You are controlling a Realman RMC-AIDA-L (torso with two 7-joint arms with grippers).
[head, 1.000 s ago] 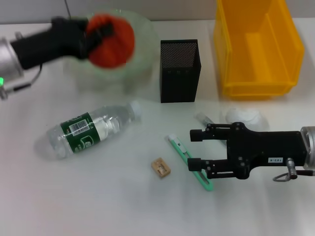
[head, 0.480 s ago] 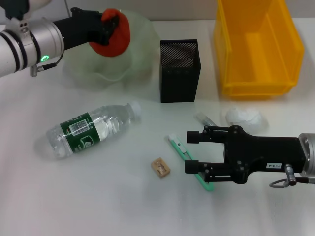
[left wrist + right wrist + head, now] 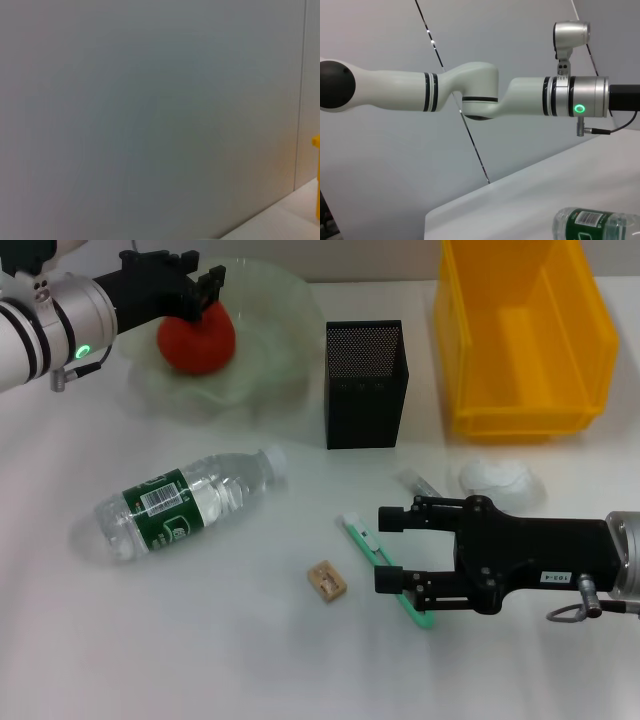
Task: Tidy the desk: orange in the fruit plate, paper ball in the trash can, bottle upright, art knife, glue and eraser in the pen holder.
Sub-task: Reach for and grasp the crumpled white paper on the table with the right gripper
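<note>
At the far left of the head view, the left gripper (image 3: 205, 290) hangs over the large pale green translucent glass fruit plate (image 3: 270, 310) with its jaws spread, their tips just above the red-orange lumpy round orange (image 3: 197, 340), which sits in the plate. Nearer on the plain white surface (image 3: 200, 640), the small clear plastic bottle with a green label (image 3: 185, 504) lies on its side. The tiny tan rectangular eraser (image 3: 327, 581) rests further right, near the slim mint-green art knife (image 3: 372, 550). Behind them stands the black square metal mesh pen holder (image 3: 365, 383). The right gripper (image 3: 386, 548) hovers well above the surface with its jaws wide, seen over the knife. Just beyond it lie the thin grey glue stick (image 3: 414, 481) and the white crumpled paper ball (image 3: 495, 477). The bright yellow rectangular plastic trash can (image 3: 522, 335) stands far right.
</note>
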